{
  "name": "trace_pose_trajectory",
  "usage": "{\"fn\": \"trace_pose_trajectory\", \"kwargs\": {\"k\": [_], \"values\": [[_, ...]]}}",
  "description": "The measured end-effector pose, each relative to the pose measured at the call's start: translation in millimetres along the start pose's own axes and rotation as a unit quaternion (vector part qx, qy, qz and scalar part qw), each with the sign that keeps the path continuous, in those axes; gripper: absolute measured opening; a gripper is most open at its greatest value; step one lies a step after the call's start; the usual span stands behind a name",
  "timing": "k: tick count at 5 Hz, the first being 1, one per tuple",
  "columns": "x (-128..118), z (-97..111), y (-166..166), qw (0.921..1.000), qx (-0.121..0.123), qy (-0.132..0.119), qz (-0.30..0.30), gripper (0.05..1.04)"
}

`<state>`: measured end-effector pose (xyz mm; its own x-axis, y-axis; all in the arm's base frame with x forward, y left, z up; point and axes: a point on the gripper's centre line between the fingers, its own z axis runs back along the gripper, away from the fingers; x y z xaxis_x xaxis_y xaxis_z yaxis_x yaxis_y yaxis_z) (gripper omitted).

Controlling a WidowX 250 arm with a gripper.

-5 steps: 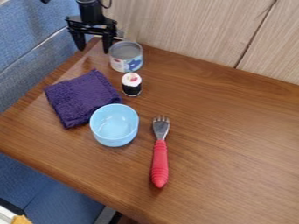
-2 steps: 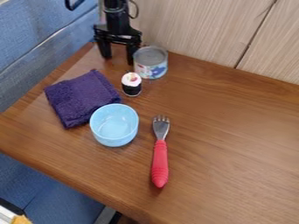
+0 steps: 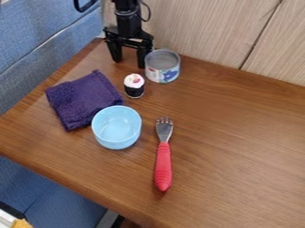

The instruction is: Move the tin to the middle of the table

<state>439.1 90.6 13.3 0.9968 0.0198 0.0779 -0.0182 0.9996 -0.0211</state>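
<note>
Tin (image 3: 162,73) stands upright on the wooden table (image 3: 238,147), above and a little right of the light blue bowl (image 3: 116,138) in the view, well apart from it; its grey top faces up, and its pale side carries blue and reddish marks. The black gripper (image 3: 129,63) hangs above the bowl in the view, its jaws wide apart. One finger is right by the tin's left side; whether they touch, I cannot tell. A small black toy (image 3: 134,87) with a white top and red marks stands between bowl and tin. The folded purple towel (image 3: 83,99) lies up and left of the bowl, right against or just beside its rim. Right of the bowl lies a fork (image 3: 163,167), metal tines level with it, red handle pointing down the view. Far above the bowl rises a wood-grain wall (image 3: 202,26).
</note>
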Motion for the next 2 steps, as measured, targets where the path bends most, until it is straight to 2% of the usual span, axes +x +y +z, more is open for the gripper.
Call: {"fn": "trace_pose_trajectory", "kwargs": {"k": [2], "values": [[-2, 2, -46, 0.998, -0.024, -0.001, -0.059, 1.001]]}}
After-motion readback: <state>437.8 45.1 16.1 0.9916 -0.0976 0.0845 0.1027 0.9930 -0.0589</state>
